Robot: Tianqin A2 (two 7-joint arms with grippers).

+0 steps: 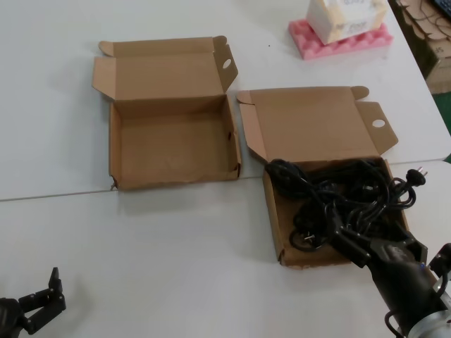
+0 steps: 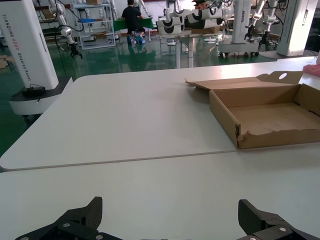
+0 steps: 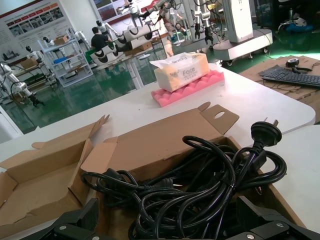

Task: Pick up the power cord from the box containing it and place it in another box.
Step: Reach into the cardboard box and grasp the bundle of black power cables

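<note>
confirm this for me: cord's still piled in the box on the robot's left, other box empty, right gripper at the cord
Wrong on one point: the power cord lies in the box on the robot's right, not its left, as the head view shows. The rest holds: the other box, on the left, is empty, and the right gripper is open at the cord pile.

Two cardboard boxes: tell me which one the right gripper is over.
The box with the power cord, on the robot's right; the right gripper hangs over its front. The other box is empty.
</note>
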